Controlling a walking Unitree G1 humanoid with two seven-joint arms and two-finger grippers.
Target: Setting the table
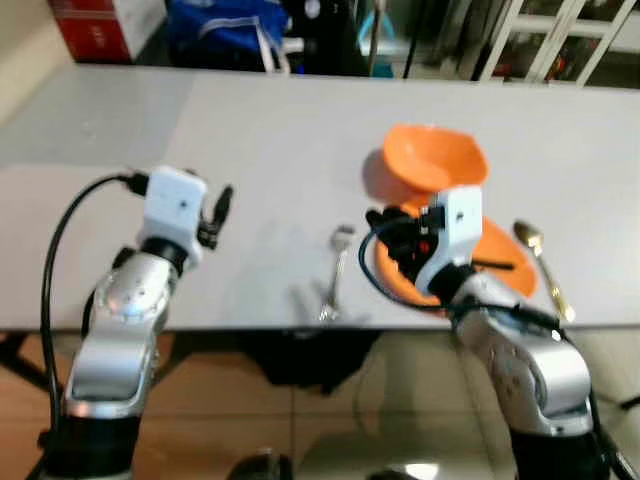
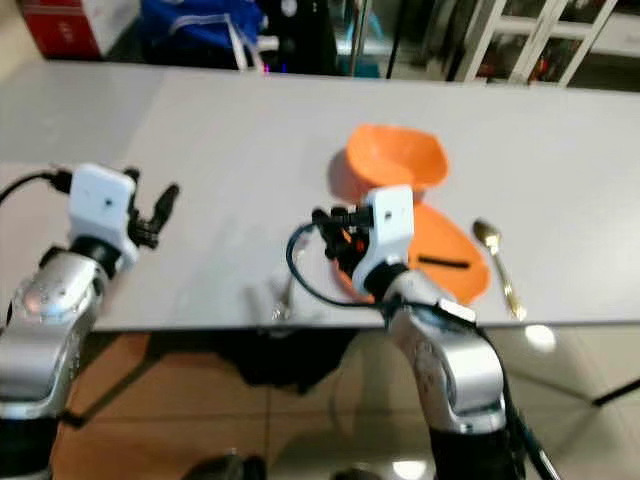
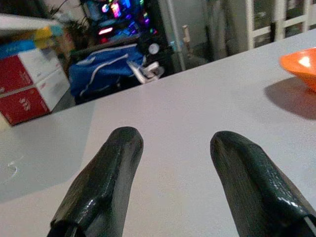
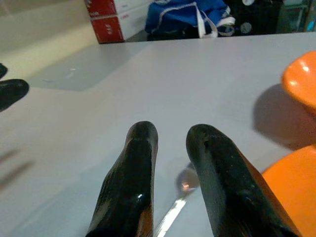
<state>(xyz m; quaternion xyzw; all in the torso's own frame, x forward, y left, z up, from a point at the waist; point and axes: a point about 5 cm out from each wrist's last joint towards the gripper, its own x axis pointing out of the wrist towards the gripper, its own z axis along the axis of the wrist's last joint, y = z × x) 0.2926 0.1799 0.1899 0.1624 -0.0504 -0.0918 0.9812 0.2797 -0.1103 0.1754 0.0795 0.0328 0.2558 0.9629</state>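
An orange bowl [image 1: 436, 160] stands just beyond an orange plate [image 1: 505, 262] at the grey table's [image 1: 270, 130] front right. A thin black stick [image 1: 492, 265] lies on the plate. Right of the plate lies a gold spoon [image 1: 546, 268], and left of it a silver spoon [image 1: 336, 272]. My right gripper [image 1: 388, 228] hovers at the plate's left edge, just above the silver spoon [image 4: 183, 183]; its fingers [image 4: 140, 163] stand a narrow gap apart, holding nothing. My left gripper [image 1: 220, 206] is open over bare table at the front left, wide and empty [image 3: 173, 140].
Beyond the table's far edge are red boxes [image 1: 100, 25], a blue bag [image 1: 225, 30] and white shelving [image 1: 560, 40]. The table's near edge runs just under both wrists, with tiled floor [image 1: 330, 420] below. Bare tabletop lies between the grippers and across the far half.
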